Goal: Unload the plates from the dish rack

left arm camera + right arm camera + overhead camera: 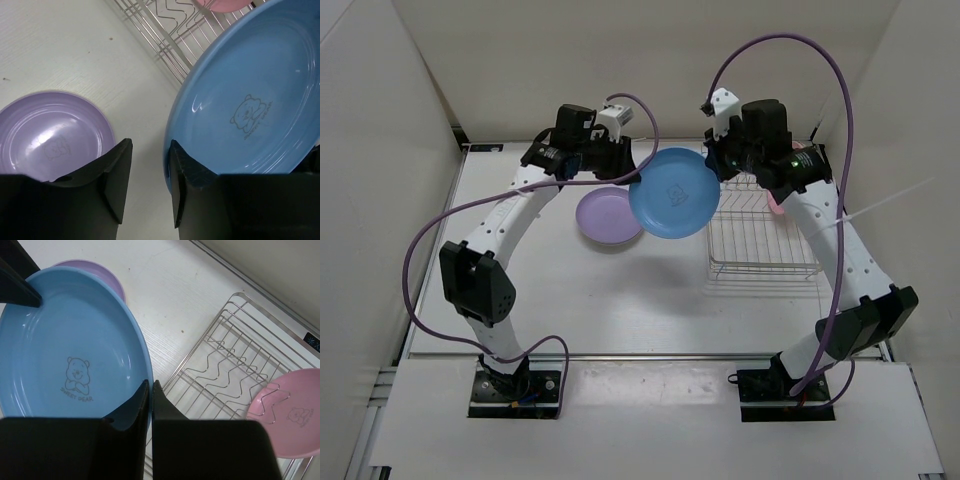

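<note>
— Where is the round shallow blue plastic plate point(672, 195)?

— In the air, clear of the white counter point(620, 300), spanning the gap between the two claws. It sits tilted, with its printed bear on the upward face.

— What has hold of it?

— The right claw point(150, 390). Its two black fingers are pinched tight on the rim nearest it, one on the inner face and the other on the underside.

— And the left claw point(150, 145)?

— It stands at the opposite rim, roughly half open. Bare counter shows through the gap between its fingers, and the plate's edge runs right along the inner side of one finger. From the right wrist, one of its fingertips lies over that far rim. Whether it presses the rim I cannot tell, but nothing is clamped between the fingers.

— What lies near the left claw?

— A round lilac-purple plastic plate point(50, 135), flat on the counter below its fingers and off to their outer side. Seen from overhead, the blue plate overlaps its edge.

— And the rack?

— The rectangular silver wire dish rack point(220, 365) sits on the counter beneath and beyond the right claw. One round pink plastic plate point(295, 420) stands tilted in it at the end away from the blue plate, with a wavy wire divider crossing its face.
</note>
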